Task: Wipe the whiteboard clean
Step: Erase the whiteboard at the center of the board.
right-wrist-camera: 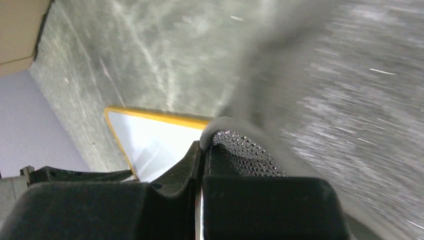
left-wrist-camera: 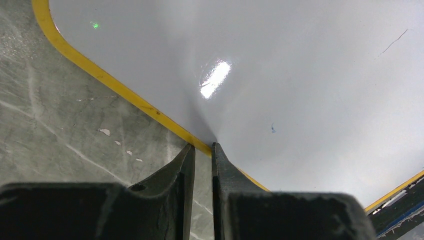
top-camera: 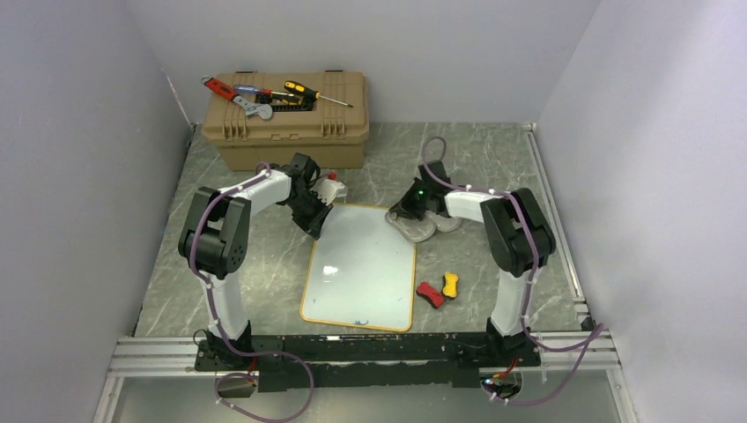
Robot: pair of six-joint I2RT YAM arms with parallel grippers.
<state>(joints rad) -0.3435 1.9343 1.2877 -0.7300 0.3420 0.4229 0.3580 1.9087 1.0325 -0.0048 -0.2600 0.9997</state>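
The glossy whiteboard (top-camera: 361,269), round-cornered in a thin yellow-orange frame, lies flat on the marbled grey bench (top-camera: 264,275), bearing a tiny blue speck (left-wrist-camera: 273,128). The left tool (left-wrist-camera: 201,147) sits nearly pinched at its framed edge, grip unclear; the right tool (right-wrist-camera: 204,146) clenches a knobbly grey cloth (right-wrist-camera: 245,150)

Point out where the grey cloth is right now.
In the top view, the grey cloth sits on the table right of centre, at the far right corner of the whiteboard, pinched in the right tool.
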